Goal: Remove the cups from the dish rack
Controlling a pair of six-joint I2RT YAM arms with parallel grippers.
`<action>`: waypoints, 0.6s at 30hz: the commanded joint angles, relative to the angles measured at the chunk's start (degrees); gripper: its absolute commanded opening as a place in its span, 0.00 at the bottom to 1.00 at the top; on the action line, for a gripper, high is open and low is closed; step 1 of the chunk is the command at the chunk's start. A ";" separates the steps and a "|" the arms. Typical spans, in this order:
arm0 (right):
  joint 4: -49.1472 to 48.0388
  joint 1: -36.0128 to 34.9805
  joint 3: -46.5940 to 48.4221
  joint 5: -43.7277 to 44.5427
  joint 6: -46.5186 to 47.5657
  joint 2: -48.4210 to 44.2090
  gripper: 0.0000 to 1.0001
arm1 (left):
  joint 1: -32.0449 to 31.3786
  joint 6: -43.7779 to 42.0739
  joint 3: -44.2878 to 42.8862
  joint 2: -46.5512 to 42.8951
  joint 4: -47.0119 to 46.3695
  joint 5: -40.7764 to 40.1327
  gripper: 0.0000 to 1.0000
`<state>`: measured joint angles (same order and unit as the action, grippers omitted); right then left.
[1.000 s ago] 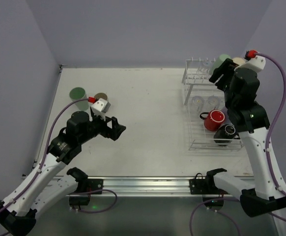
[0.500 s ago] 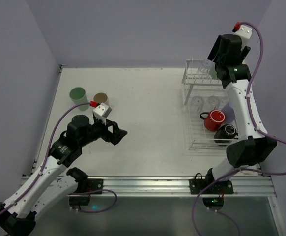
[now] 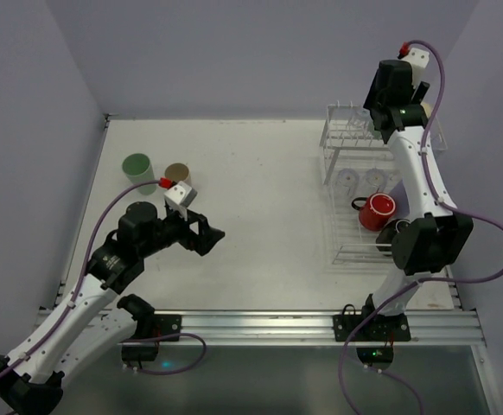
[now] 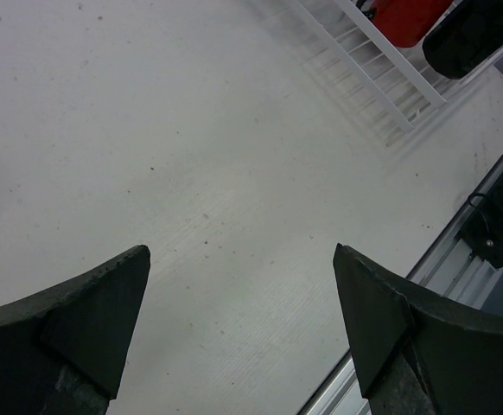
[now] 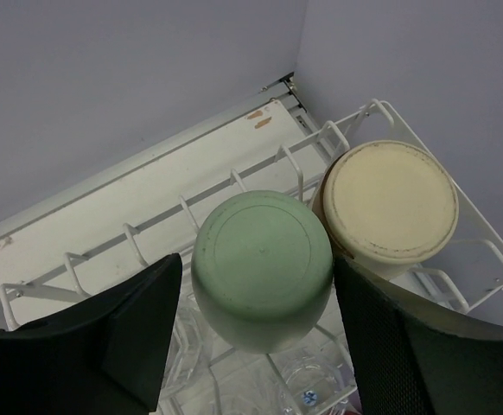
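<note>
The white wire dish rack (image 3: 342, 147) stands at the table's right. On its upper tier a pale green tumbler (image 5: 263, 259) stands upside down next to an upside-down beige tumbler (image 5: 390, 203). My right gripper (image 5: 258, 290) is open above the green tumbler, one finger on each side, not closed on it; in the top view it (image 3: 383, 121) hides that tumbler. On the lower tier lie a red mug (image 3: 378, 211), a black mug (image 3: 391, 232) partly behind my arm, and clear glasses (image 3: 347, 180). My left gripper (image 3: 210, 233) is open and empty over the table (image 4: 243, 294).
A green cup (image 3: 137, 171) and a brownish cup (image 3: 177, 173) stand on the table at the left, behind my left arm. The back and right walls are close to the rack. The left wrist view shows the rack's lower edge (image 4: 364, 69) and the table's front rail (image 4: 459, 259).
My right arm has lowered and swung over the rack's upper tier, its open gripper now pointing more sideways than down over the green tumbler. The left arm has hardly moved.
</note>
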<state>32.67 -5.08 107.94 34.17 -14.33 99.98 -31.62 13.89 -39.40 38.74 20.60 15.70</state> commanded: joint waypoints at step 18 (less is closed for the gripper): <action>-13.32 -0.45 -0.80 1.51 6.06 -8.57 0.28 | 0.24 -1.06 -1.21 1.86 -2.32 0.03 0.90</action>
<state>28.05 -4.89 107.59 34.94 -10.96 99.26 -31.62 13.87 -39.40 40.18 20.58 15.62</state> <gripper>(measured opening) 0.658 0.901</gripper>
